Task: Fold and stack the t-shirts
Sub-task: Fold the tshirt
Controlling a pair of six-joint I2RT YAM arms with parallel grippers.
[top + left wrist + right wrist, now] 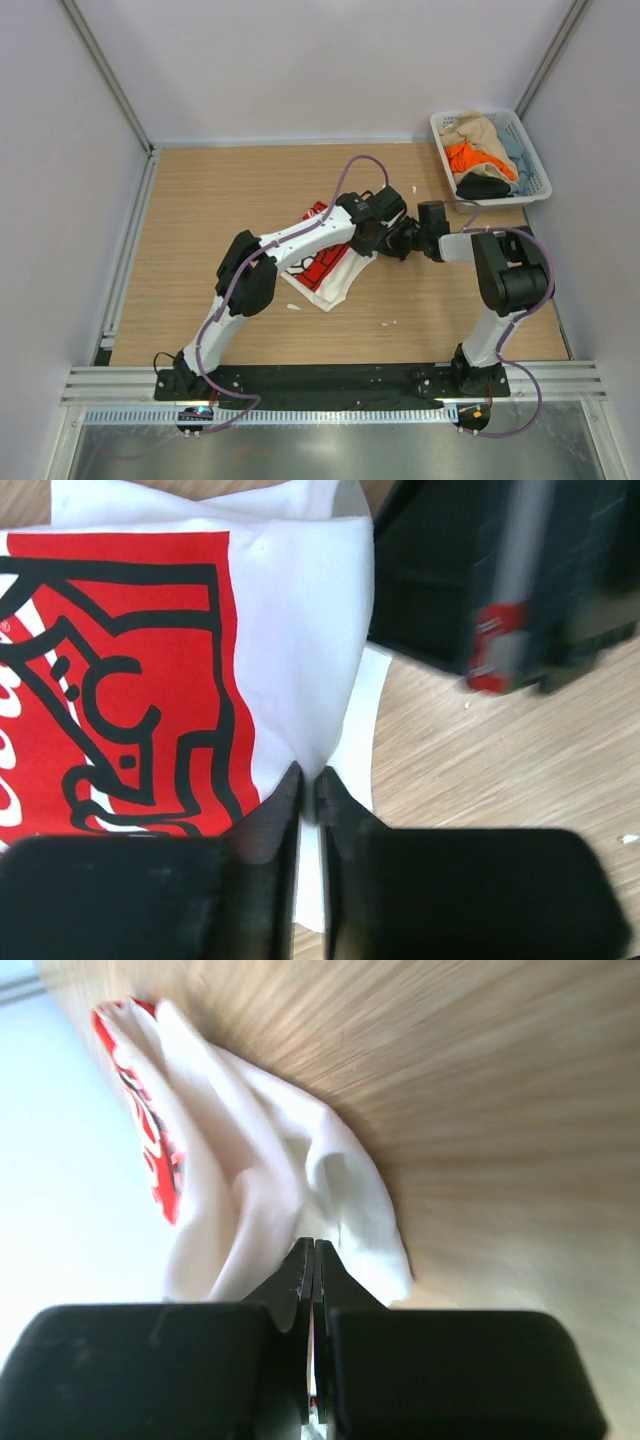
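A white t-shirt [322,268] with a red and black print lies partly folded on the wooden table, under my left arm. My left gripper [310,780] sits at the shirt's right edge [300,630], its jaws nearly together with a fold of white cloth pinched between the tips. My right gripper [315,1248] is shut at a bunched white corner of the same shirt [270,1170], with a thin strip of cloth between its fingers. In the top view the two grippers [385,232] [402,243] meet just right of the shirt.
A white lattice basket [535,165] stands at the back right corner, holding tan [478,130], orange [470,158], pale blue [515,150] and black [483,186] t-shirts. Walls close in the table on three sides. Bare wood lies left of and behind the shirt.
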